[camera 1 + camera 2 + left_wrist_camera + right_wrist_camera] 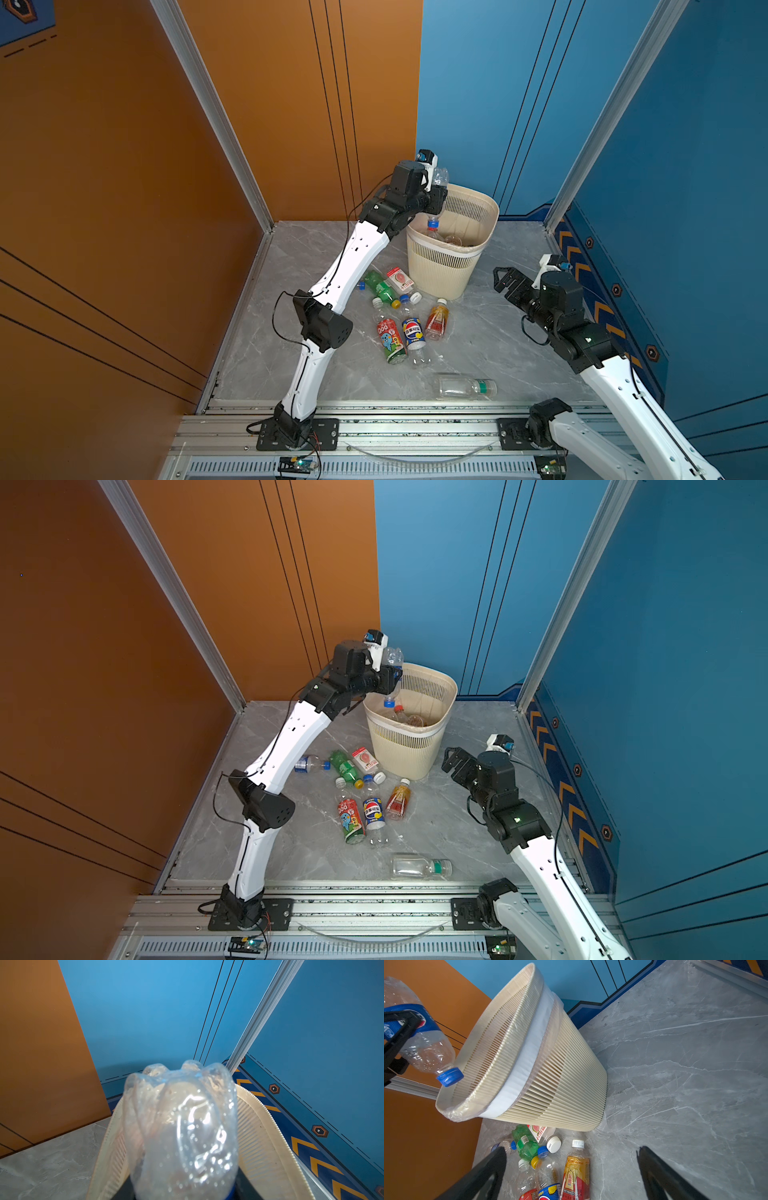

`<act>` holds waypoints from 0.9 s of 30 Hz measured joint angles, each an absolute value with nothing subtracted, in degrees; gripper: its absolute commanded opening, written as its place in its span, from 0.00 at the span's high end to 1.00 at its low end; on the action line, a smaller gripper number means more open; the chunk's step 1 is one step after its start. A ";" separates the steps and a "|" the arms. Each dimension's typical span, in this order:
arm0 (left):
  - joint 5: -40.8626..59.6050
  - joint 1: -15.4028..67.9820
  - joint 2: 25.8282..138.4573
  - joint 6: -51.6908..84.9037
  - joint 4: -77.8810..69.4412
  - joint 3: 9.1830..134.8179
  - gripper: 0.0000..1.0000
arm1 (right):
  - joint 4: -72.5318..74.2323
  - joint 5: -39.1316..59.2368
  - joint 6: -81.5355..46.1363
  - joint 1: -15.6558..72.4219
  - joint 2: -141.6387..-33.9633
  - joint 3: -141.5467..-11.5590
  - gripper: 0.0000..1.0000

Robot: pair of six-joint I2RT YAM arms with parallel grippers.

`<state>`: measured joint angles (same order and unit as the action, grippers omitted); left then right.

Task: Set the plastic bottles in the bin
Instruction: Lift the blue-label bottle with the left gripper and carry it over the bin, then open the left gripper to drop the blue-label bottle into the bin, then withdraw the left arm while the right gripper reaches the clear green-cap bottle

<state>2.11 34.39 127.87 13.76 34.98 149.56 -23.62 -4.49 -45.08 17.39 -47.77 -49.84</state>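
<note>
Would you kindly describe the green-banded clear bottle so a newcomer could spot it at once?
Start at the cream bin and come forward past the cluster of bottles toward the metal rail. The clear bottle lies on its side, the only one set apart, with a narrow green band.

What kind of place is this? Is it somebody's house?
Probably not a house: it looks like a robot practice booth. Two robot arms are bolted to a metal rail, orange and blue wall panels box in a marble-look table, and plastic bottles lie by a bin.
</note>
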 measured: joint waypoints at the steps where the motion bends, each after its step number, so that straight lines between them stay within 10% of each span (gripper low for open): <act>1: 2.17 34.39 127.94 13.87 35.00 149.56 0.38 | -23.59 -4.47 -45.08 17.34 -47.79 -49.84 0.00; 4: 2.48 34.17 127.92 14.22 34.83 149.53 0.03 | -23.62 -4.23 -45.08 17.23 -47.79 -49.84 0.00; 18: 2.55 33.28 113.16 14.55 33.65 137.69 0.03 | -31.22 -1.67 -45.91 19.33 -50.83 -50.30 0.00; 27: -1.41 33.17 84.71 14.61 21.85 101.43 0.02 | -41.34 -0.21 -38.87 34.22 -49.67 -50.33 0.01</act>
<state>-1.41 33.17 84.71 14.61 21.85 101.43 -41.34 -0.21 -38.87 34.22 -49.67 -50.33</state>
